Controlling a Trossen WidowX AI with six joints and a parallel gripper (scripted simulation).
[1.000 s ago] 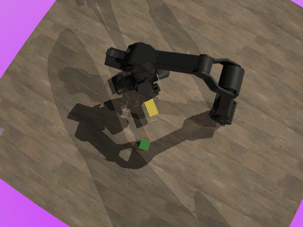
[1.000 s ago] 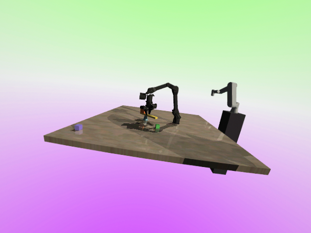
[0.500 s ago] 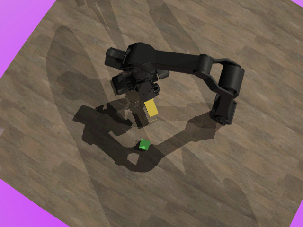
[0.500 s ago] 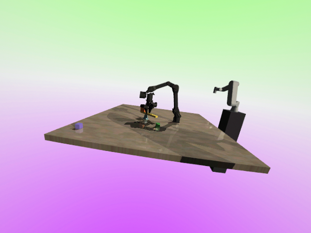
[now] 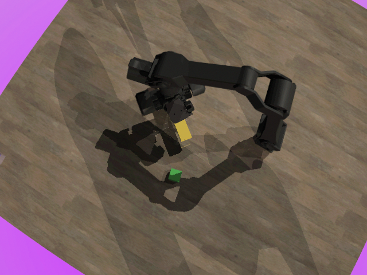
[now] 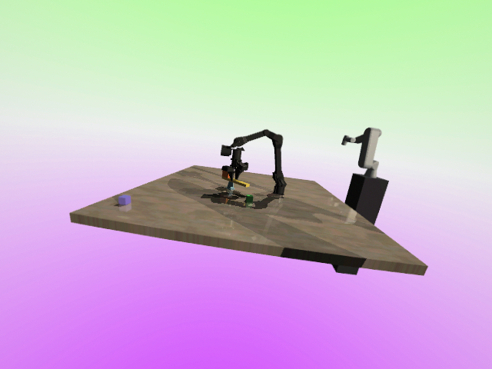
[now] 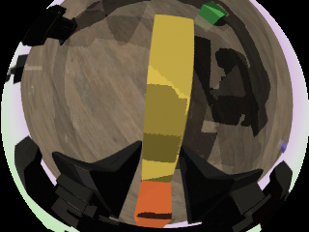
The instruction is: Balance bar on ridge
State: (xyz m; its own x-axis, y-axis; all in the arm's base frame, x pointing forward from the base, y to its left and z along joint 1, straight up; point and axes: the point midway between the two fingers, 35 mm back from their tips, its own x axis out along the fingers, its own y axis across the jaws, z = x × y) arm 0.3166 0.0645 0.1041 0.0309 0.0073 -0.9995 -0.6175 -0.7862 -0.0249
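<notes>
The exterior view shows the bar (image 5: 183, 130) (image 6: 241, 183) (image 7: 168, 101) above the table (image 5: 237, 207) (image 6: 178, 222) (image 7: 97, 92), over the pale-blue ridge (image 6: 230, 185); the top view hides its orange end, which the wrist view reveals. The gripper (image 5: 178, 110) (image 6: 233, 178) (image 7: 161, 147) is slightly open around the bar.

Your wood-plank desk (image 5: 296, 192) (image 6: 178, 222) (image 7: 97, 92) carries a green block (image 5: 175, 175) (image 6: 249, 199) (image 7: 211, 14) sitting directly on its top. In the exterior view you see a purple cube (image 6: 124, 199) lying near one corner, well apart from the green one. Broad dark shadows cross the brown grain, and one reaches the green block.
</notes>
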